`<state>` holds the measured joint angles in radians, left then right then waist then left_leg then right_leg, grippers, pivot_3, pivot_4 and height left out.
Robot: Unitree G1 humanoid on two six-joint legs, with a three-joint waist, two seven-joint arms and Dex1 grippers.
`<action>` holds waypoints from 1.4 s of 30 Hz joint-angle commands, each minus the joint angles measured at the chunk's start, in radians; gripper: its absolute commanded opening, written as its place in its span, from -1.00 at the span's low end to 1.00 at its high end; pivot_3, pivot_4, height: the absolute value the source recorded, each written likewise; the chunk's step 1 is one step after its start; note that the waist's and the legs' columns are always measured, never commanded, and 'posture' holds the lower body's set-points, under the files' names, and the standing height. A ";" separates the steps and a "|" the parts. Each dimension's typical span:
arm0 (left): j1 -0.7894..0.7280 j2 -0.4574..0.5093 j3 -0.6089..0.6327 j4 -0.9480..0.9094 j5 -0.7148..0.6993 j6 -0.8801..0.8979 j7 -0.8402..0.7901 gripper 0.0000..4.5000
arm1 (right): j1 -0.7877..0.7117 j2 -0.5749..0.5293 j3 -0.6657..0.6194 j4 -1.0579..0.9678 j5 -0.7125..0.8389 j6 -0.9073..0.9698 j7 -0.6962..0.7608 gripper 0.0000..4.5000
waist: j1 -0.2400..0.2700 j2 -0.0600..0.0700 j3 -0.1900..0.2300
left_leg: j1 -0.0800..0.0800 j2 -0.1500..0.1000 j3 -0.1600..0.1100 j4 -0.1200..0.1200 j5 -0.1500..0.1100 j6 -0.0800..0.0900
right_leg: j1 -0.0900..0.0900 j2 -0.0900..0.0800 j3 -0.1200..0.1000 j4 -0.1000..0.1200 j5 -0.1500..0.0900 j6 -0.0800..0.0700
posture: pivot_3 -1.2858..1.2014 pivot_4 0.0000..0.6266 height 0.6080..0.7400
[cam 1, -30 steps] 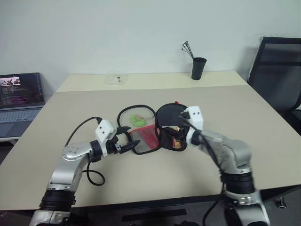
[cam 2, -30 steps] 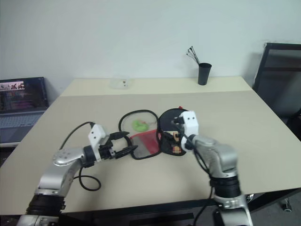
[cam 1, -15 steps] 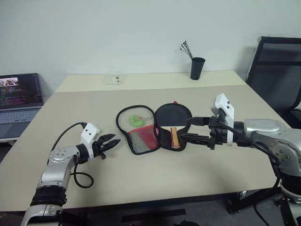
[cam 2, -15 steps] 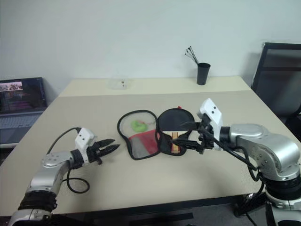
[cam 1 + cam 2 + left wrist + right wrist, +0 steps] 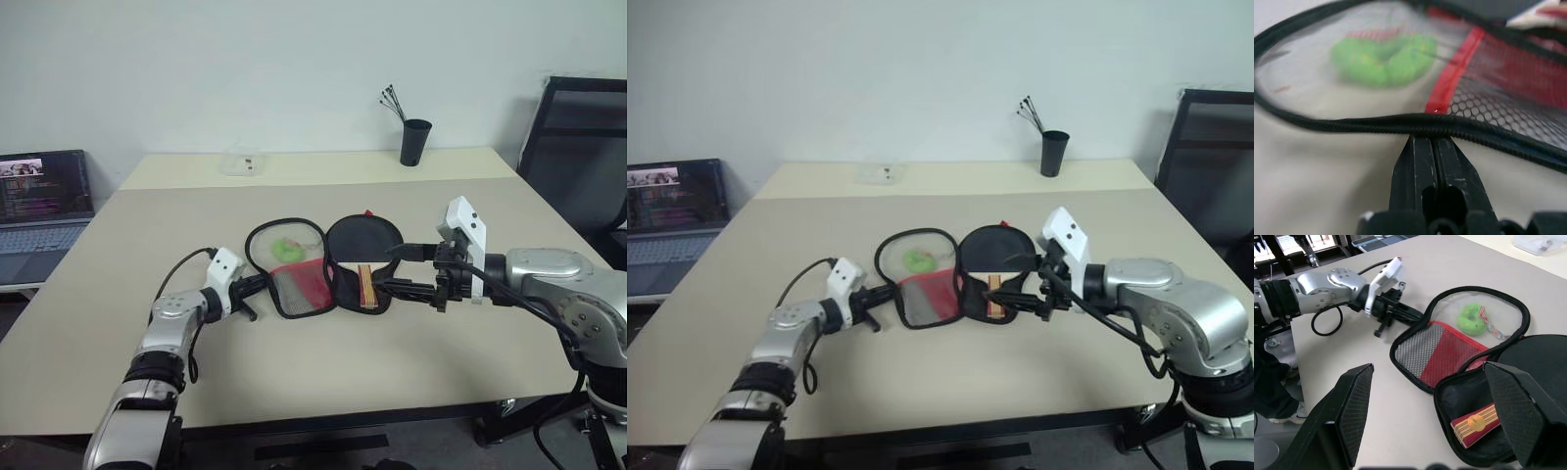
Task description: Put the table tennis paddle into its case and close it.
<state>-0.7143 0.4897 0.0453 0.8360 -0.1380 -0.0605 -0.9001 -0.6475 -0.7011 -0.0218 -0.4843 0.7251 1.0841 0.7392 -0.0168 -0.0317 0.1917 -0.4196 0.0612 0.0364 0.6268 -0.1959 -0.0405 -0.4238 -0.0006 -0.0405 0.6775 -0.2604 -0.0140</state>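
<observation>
The case (image 5: 294, 276) lies open on the table, its mesh and red flap spread to the left. In its right half rests the table tennis paddle (image 5: 362, 240), black face up, its striped handle (image 5: 1475, 423) pointing toward me. A small green object (image 5: 285, 249) sits under the flap's clear part. My left gripper (image 5: 261, 285) is shut, its tips against the flap's zip edge (image 5: 1376, 125); I see no fabric between the fingers (image 5: 1447, 161). My right gripper (image 5: 400, 269) hovers open just right of the paddle's handle, holding nothing.
A black cup of sticks (image 5: 414, 142) and a clear plastic box (image 5: 242, 163) stand at the table's far side. A laptop (image 5: 44, 211) sits off to the left, a black chair (image 5: 578, 147) to the right. Bare tabletop (image 5: 323, 362) lies in front of the case.
My left gripper has shut and pushed forward to the case's zip edge. My right gripper drew back from over the paddle to its right side, then held still.
</observation>
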 commanded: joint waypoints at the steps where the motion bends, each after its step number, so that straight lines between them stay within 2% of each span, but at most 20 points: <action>1: -0.107 -0.028 -0.010 -0.033 -0.008 -0.036 -0.032 -0.97 | 0.004 -0.030 -0.029 -0.019 0.004 -0.015 -0.002 0.74 | 0.001 -0.002 0.001 | 0.000 0.000 0.000 0.000 0.000 0.000 | 0.000 0.000 0.000 0.000 0.000 0.000 | 0.03 -0.52 1.00; 7: -0.290 -0.118 -0.058 -0.068 -0.008 -0.026 -0.099 -0.97 | 0.040 -0.074 -0.065 -0.022 0.006 -0.016 -0.014 0.74 | 0.015 -0.005 0.003 | -0.002 -0.001 0.000 0.001 0.000 0.000 | 0.000 0.001 0.000 -0.001 0.000 0.000 | 0.03 -0.52 1.00; 15: -0.402 -0.250 -0.137 0.145 0.075 -0.122 -0.123 -0.97 | 0.057 -0.075 -0.090 -0.043 0.025 0.002 -0.057 0.74 | 0.006 -0.005 0.003 | -0.002 -0.001 0.001 0.001 -0.001 0.000 | 0.000 0.002 0.001 -0.002 0.000 0.000 | 0.03 -0.52 1.00; 21: -0.400 -0.266 -0.136 0.247 0.104 -0.169 -0.094 -0.97 | 0.073 -0.068 -0.098 -0.037 0.015 0.001 -0.089 0.74 | 0.006 -0.005 0.003 | -0.002 0.000 0.000 0.001 -0.001 0.000 | 0.000 0.004 0.000 -0.002 0.000 0.000 | 0.03 -0.52 1.00; 27: -0.359 -0.226 -0.102 0.213 0.079 -0.176 -0.102 -0.97 | 0.041 0.005 -0.061 0.063 -0.042 -0.035 -0.153 0.74 | 0.007 -0.005 0.003 | -0.002 0.000 0.000 0.001 -0.001 0.000 | 0.000 0.003 0.001 -0.002 0.000 0.000 | 0.03 -0.52 1.00; 31: -0.266 -0.164 -0.052 0.055 0.013 -0.121 -0.147 -0.97 | 0.019 0.083 -0.027 0.207 -0.118 -0.060 -0.222 0.74 | -0.006 -0.005 0.003 | 0.000 0.001 0.001 0.001 0.000 0.000 | 0.000 0.004 0.002 0.000 0.000 0.000 | 0.03 -0.52 1.00; 34: -0.165 -0.112 -0.022 -0.163 -0.058 -0.013 -0.185 -1.00 | 0.010 0.134 -0.004 0.302 -0.175 -0.097 -0.257 0.98 | -0.009 -0.005 0.003 | -0.001 0.001 0.001 0.001 0.000 0.000 | 0.000 0.003 0.002 0.001 0.000 0.000 | 0.03 -0.52 1.00; 39: -0.043 0.000 0.039 -0.463 -0.141 0.170 -0.167 -1.00 | -0.032 0.239 0.010 0.514 -0.291 -0.195 -0.348 0.98 | -0.013 -0.005 0.003 | 0.000 0.002 0.001 0.002 0.000 0.000 | 0.000 0.003 0.003 0.002 0.000 0.000 | 0.03 -0.52 1.00; 42: -0.007 0.053 0.070 -0.556 -0.168 0.237 -0.141 -1.00 | -0.063 0.293 0.018 0.626 -0.342 -0.257 -0.370 0.98 | -0.013 -0.005 0.003 | 0.001 0.002 0.001 0.002 0.000 0.000 | 0.000 0.003 0.003 0.003 0.000 0.000 | 0.03 -0.52 1.00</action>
<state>-0.7245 0.5244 0.0853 0.3560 -0.2753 0.1463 -1.0563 -0.6761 -0.4212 0.0024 0.1149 0.4060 0.8782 0.3814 -0.0295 -0.0368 0.1950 -0.4180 0.0628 0.0371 0.6286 -0.1962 -0.0404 -0.4238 0.0026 -0.0378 0.6808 -0.2602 -0.0143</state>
